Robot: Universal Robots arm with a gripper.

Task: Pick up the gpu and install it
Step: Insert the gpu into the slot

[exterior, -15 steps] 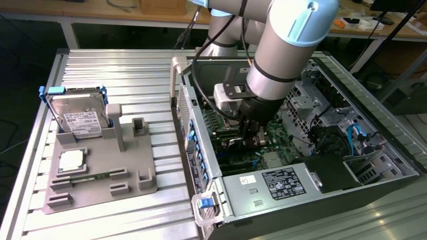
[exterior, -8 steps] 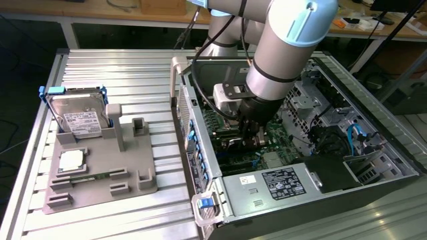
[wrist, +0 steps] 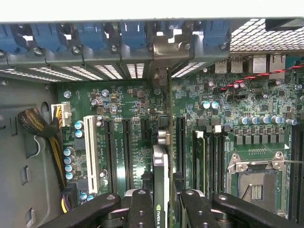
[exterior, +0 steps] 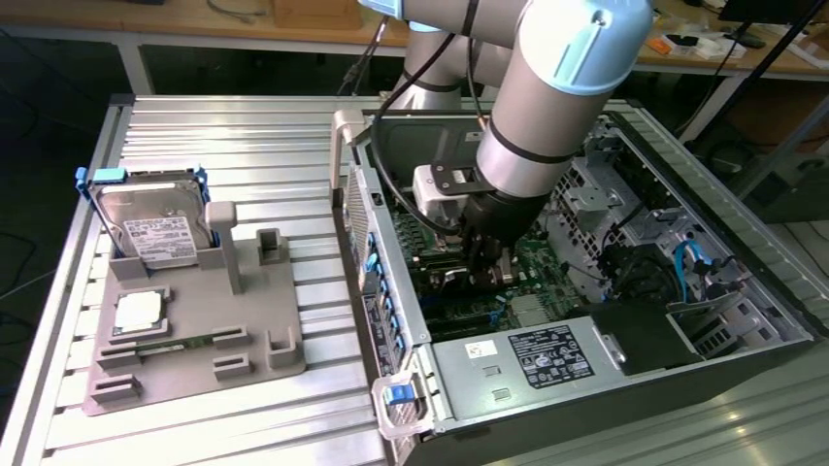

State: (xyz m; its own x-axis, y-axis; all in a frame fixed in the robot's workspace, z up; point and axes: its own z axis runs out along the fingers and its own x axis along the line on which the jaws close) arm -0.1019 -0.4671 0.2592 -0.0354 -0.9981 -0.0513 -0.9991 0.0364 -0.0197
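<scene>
In the wrist view the gpu (wrist: pixel 160 178) is seen edge-on as a thin dark card with a small green logo. It stands upright over the green motherboard (wrist: pixel 128 102) between black expansion slots. Its grey bracket end (wrist: pixel 161 76) reaches the row of rear slot covers. My gripper (wrist: pixel 164 209) is shut on the card, one black finger (wrist: pixel 141 209) on each side. In the exterior view my gripper (exterior: pixel 482 270) is low inside the open computer case (exterior: pixel 570 354), close above the board. I cannot tell whether the card sits in its slot.
A white slot (wrist: pixel 90 154), memory sticks (wrist: pixel 202 159) and the processor socket (wrist: pixel 256 183) flank the card. Braided cables (wrist: pixel 40 126) lie by the case wall. Outside the case, a grey fixture (exterior: pixel 194 335) holds a hard drive (exterior: pixel 155 228) and a square silver chip (exterior: pixel 139 311).
</scene>
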